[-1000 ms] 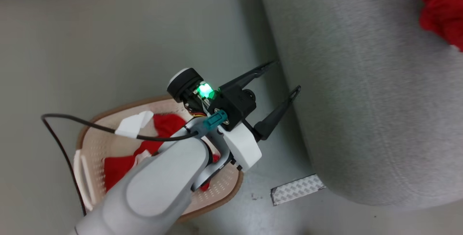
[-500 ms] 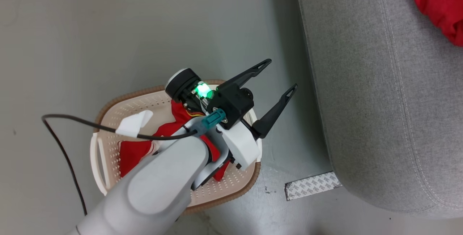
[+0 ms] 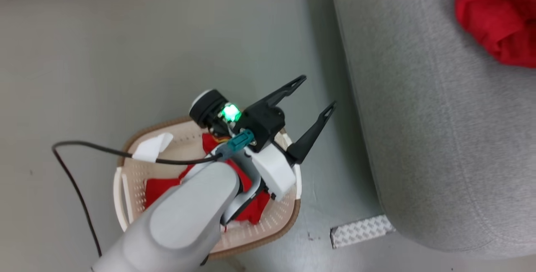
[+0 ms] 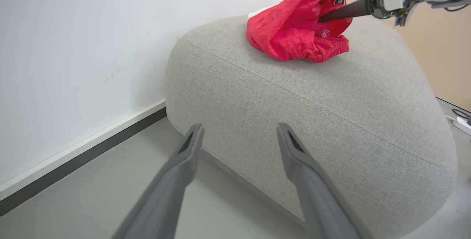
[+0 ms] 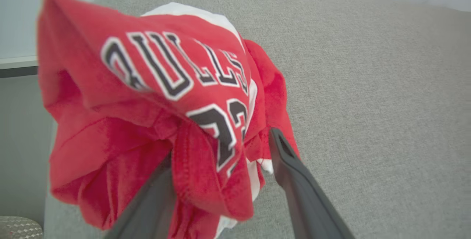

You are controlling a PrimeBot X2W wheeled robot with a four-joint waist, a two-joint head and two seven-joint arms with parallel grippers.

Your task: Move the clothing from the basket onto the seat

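I see my right jaws spread wide, the crumpled red jersey with dark lettering and 23 draped over one finger, resting near the seat's wall-side edge. Left jaws open, empty.

Red jersey with black, white-edged lettering; light grey seat; cream, perforated, brown-rimmed basket.

Garment atop seat; left pincer spread.

Red garment in basket mostly hidden under left forearm (jersey blurred).
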